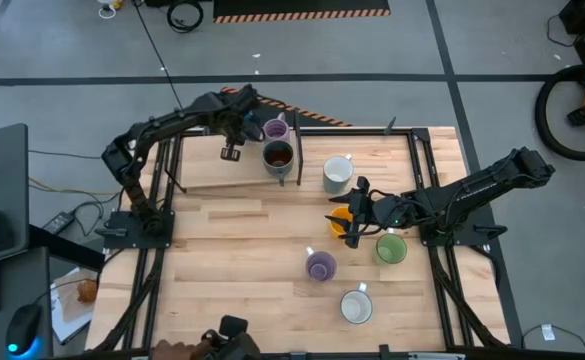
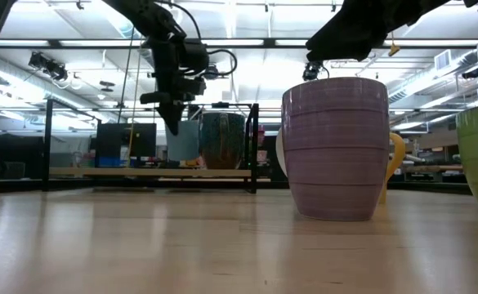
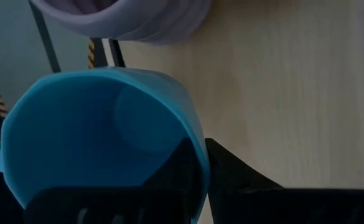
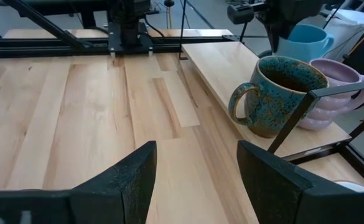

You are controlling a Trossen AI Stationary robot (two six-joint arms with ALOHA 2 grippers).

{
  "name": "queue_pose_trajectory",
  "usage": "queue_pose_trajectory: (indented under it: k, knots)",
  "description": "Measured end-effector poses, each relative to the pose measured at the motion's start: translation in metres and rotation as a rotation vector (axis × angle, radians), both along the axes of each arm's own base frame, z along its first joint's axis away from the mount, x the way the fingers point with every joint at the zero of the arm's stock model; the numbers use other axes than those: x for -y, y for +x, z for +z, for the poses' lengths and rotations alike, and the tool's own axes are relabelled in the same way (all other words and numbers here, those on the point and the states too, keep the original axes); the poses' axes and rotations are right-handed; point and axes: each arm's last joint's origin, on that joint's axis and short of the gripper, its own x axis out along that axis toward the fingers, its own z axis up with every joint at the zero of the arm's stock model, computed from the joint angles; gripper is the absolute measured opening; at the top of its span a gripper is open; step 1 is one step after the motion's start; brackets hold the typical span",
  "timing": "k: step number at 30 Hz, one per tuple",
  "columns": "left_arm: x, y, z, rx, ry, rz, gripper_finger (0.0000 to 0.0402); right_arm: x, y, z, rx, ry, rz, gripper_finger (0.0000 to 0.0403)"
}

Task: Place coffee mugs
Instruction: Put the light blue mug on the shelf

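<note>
Upper middle of the high view: left gripper (image 1: 249, 122) clenching the rim of the blue mug (image 3: 101, 140) with its fingers over the raised shelf (image 1: 227, 170), beside a lilac mug (image 1: 275, 130) and the teal speckled mug (image 1: 278, 156). Middle right: right gripper (image 1: 355, 215), fingers (image 4: 116, 180) spread and grasping nothing, hovering over the orange mug (image 1: 340, 218). Sitting on the surface (image 1: 232, 250): 2 white mugs (image 1: 338, 174), 1 green mug (image 1: 391, 248), another lilac mug (image 1: 321, 266).

Bright overhead lights, blurred wrist close-up
</note>
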Motion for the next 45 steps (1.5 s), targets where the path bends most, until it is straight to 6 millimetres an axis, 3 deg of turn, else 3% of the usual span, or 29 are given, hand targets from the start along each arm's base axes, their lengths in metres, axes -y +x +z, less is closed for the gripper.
queue_pose_trajectory:
  k: [20,28,45]
  knots:
    - [0.0,0.002,0.0,0.041,-0.027,0.018,0.0025,0.0,0.0,0.001,0.008,0.003,0.0,0.0229]
    - [-0.005,-0.002,-0.014,0.036,-0.001,0.032,0.0025,0.0,0.0,0.001,0.008,0.004,0.002,0.0229]
    - [-0.003,-0.002,-0.016,0.058,-0.051,0.021,0.0033,-0.002,0.0,0.002,0.022,0.007,0.008,0.0229]
